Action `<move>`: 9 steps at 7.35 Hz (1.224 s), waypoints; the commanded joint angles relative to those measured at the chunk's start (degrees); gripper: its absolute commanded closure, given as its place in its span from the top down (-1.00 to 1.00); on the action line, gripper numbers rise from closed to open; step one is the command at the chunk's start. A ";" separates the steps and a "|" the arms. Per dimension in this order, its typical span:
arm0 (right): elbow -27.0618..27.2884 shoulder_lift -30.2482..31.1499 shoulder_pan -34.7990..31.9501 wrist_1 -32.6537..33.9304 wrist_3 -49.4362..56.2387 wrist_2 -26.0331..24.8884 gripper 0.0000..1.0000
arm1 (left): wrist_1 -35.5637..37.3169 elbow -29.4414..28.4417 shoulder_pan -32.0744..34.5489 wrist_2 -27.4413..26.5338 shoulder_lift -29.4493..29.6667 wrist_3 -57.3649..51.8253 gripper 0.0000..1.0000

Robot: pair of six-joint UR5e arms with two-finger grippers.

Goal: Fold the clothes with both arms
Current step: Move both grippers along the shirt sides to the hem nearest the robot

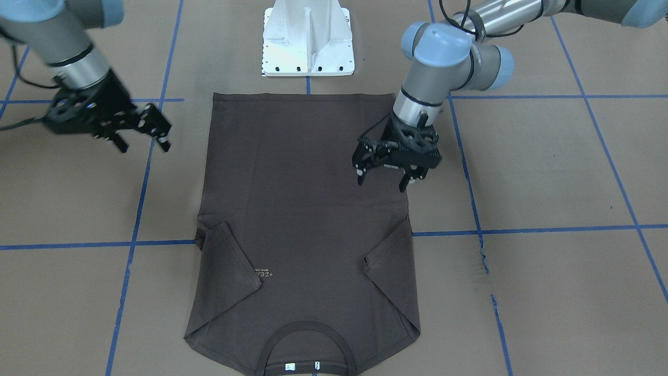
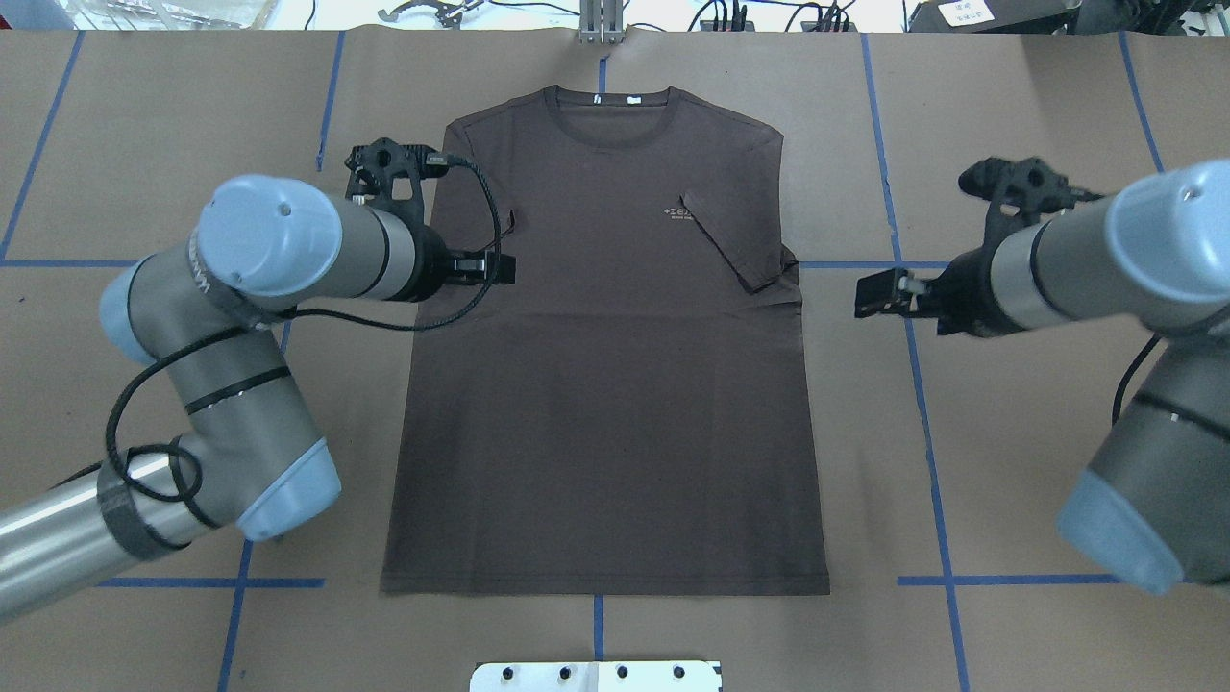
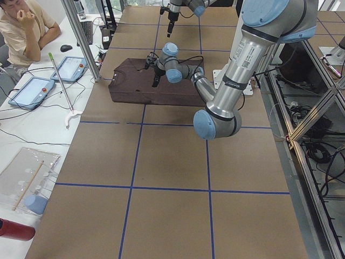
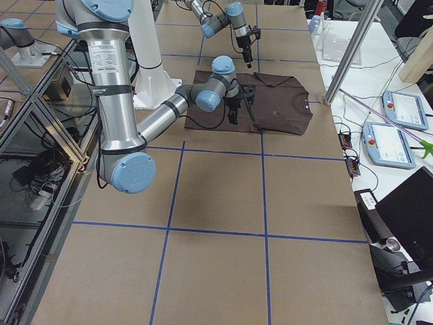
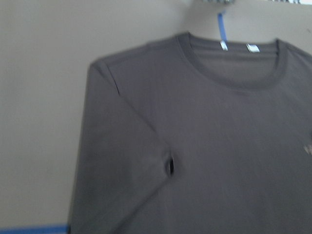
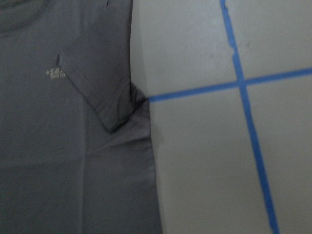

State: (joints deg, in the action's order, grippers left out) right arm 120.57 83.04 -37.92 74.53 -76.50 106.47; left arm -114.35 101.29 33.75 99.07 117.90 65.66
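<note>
The shirt (image 1: 308, 209) lies flat on the paper-covered table (image 1: 548, 172), hem toward the pedestal (image 1: 308, 42) and collar (image 5: 229, 80) at the far side from the robot. The front-facing view alone shows both sleeves folded in over the chest. In the overhead view the left arm (image 2: 288, 250) covers most of the sleeve on its side, which the left wrist camera shows plainly, slightly blurred. The left gripper (image 1: 382, 181) hangs over the shirt's side edge with its fingers spread wide and nothing between them; the tips do not touch the cloth. The right gripper (image 1: 144, 147) is off the shirt, over bare table, fingers also wide and empty. The right wrist camera shows the other folded sleeve (image 6: 97, 92) beside a cross of blue tape (image 6: 239, 83). The pale chest lettering (image 2: 679, 212) begins with "+ZE"; the rest, and a smaller line beneath it, are too small to read. Two white labels (image 1: 300, 366) sit inside the collar, their print illegible.
</note>
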 commanded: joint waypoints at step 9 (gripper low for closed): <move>7.32 6.61 24.03 0.09 -16.57 -21.57 1.00 | 5.27 15.43 -25.31 -9.68 -20.34 23.37 0.28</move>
State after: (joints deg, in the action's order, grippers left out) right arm 127.88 89.67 -13.89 74.58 -93.07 84.87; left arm -109.34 116.84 8.97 89.51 97.84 88.84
